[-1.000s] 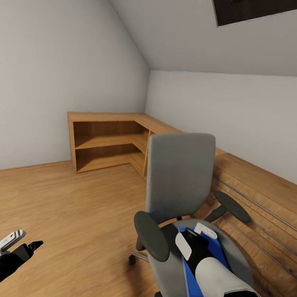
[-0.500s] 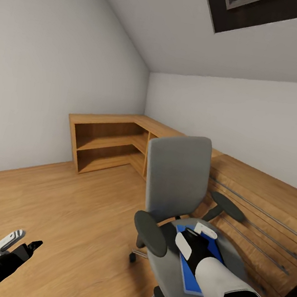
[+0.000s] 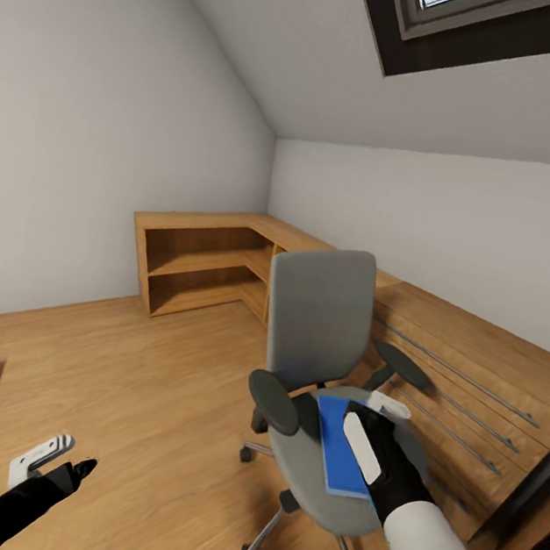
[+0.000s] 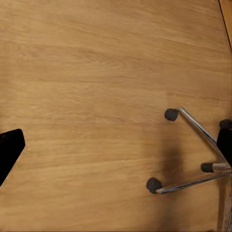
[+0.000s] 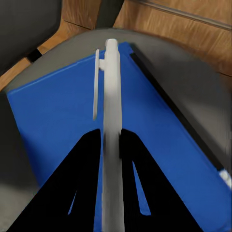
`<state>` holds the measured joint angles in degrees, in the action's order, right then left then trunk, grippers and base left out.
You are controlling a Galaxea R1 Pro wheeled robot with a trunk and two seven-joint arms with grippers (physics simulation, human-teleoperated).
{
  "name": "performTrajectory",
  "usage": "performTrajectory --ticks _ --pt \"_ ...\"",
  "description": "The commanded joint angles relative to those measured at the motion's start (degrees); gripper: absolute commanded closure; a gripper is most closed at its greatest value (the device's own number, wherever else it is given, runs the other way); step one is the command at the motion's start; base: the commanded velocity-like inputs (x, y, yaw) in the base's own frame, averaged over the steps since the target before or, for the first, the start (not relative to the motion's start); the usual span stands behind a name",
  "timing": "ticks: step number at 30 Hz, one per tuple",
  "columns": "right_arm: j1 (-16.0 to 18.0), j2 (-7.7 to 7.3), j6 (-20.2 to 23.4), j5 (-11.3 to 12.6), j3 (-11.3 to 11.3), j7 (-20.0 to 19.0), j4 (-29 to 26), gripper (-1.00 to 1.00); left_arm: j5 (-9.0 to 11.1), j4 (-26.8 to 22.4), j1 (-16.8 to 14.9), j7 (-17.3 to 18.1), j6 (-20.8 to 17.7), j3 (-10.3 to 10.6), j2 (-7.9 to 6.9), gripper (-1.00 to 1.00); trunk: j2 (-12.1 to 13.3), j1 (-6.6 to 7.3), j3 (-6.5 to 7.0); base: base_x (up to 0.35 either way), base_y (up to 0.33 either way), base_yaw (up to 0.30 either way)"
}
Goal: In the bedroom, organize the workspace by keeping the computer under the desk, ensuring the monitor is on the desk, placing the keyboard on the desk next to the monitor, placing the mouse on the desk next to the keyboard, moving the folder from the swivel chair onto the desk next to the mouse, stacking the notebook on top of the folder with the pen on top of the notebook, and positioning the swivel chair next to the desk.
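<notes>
The right end effector [image 5: 110, 145] is clamped on the pen [image 5: 110, 101], its two black fingers pressed against the white barrel on either side. The pen runs straight out along the fingers, so its long axis matches the end effector's own line.

Directly beneath it lies the folder [image 5: 58, 121], flat on the seat of the chair [image 3: 320, 318]. In the head view the right end effector [image 3: 375, 429] hangs over the folder's [image 3: 338, 449] far right part, with the folder's long sides running roughly toward the robot and slightly across the seat. Whether the fingertips touch the blue cover or hover just above it is hard to judge from these angles; the wrist view suggests a small gap.

The left end effector [image 3: 58, 465] is low over the floor [image 4: 96, 72], well apart from the chair, and its jaws look spread, with one dark fingertip showing at each side edge of its wrist view.

The right arm is clearly nearer the folder, but it is occupied. Lifting the folder likely calls for freeing that end effector or bringing the left arm across.
</notes>
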<state>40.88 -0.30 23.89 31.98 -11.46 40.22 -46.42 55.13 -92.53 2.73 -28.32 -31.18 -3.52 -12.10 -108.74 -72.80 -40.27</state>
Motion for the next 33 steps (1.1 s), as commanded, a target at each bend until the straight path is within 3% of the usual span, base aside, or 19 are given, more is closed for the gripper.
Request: performTrajectory --ticks 1,5,6,12,23,33 --pt "-1.2 -0.38 1.3 0.7 -0.2 0.5 -2.7 1.00 0.1 -0.1 0.0 -0.5 -0.1 0.1 0.04 -1.00 0.4 0.24 0.14 -0.092 -0.026 0.000" --pt "-7.2 -1.68 6.9 3.3 0.5 3.3 -17.2 1.00 -1.3 -0.1 0.0 -0.4 0.0 0.9 0.79 -1.00 2.0 1.12 0.86 -0.042 -0.012 0.000" --pt "-11.7 -2.15 11.3 8.9 2.9 8.6 -29.8 1.00 -1.8 -0.2 0.0 -0.4 0.1 2.5 1.64 -1.00 2.4 1.34 1.04 -0.004 -0.001 0.000" --pt "-13.3 -2.09 12.8 11.7 4.3 13.6 -36.8 1.00 -1.9 -0.2 0.0 -0.3 0.2 2.9 1.81 -1.00 4.8 2.66 2.11 -0.025 0.000 0.000" --pt "-13.4 -1.97 12.9 12.0 4.7 14.7 -38.1 1.00 -2.0 -0.2 0.0 -0.3 0.2 3.3 1.85 -1.00 9.2 5.07 4.09 -0.307 0.000 -0.006" --pt "-13.4 -1.99 13.0 12.0 4.7 14.7 -38.1 1.00 -1.9 -0.1 0.0 -0.5 0.2 5.1 1.82 -1.00 13.2 7.27 5.88 -0.341 -0.005 -0.228"
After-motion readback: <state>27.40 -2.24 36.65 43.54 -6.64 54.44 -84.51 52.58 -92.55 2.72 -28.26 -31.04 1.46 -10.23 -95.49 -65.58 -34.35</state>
